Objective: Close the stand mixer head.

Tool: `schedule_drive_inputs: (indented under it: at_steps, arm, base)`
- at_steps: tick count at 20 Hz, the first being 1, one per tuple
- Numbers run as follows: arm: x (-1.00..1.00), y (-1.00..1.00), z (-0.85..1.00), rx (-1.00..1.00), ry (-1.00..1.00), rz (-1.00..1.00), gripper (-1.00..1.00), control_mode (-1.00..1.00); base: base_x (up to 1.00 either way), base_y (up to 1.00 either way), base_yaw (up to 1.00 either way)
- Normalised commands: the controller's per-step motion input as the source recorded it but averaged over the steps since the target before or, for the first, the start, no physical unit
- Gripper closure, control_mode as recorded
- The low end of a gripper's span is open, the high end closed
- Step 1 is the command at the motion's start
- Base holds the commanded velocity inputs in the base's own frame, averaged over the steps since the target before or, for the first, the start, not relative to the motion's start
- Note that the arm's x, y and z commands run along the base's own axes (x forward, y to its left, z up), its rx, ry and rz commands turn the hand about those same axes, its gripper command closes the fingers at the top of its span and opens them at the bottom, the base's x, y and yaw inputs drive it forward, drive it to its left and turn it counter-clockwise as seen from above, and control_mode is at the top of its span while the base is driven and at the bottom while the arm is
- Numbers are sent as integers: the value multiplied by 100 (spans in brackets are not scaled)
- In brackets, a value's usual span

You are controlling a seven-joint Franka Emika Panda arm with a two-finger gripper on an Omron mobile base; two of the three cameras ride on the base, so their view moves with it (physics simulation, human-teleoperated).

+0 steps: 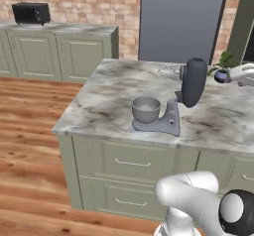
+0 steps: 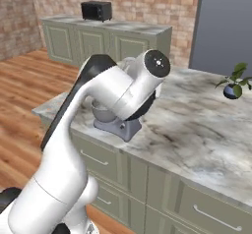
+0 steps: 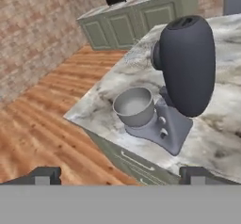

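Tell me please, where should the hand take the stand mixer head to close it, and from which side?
Probably at the raised free end of the stand mixer head, from the side away from the bowl. It stands nearly upright over the hinge, tilted away from the bowl, so pushing the top end toward the bowl should swing it down.

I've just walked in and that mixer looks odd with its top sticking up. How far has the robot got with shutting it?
Nothing looks done yet: the stand mixer head stands tilted up, well clear of the metal bowl on the marble counter. In hand: the gripper faces the mixer in the hand view, fingers wide apart and touching nothing. Left: move in, push the head down over the bowl.
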Motion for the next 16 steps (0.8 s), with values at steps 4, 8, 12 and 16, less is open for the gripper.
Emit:
schedule_drive_inputs:
  at_steps: [4,8,12,16]
  arm:
    - [44,-20,-67,1,-61,35,-100,-100]
    - [63,-6,-68,0,-48,40,-100,-100]
    - [99,-17,-12,0,-25,35,-100,-100]
    - [100,-26,31,-3,-16,32,-100,-100]
  base:
    - [0,0,0]
    - [0,0,0]
    - [0,0,0]
    - [0,0,0]
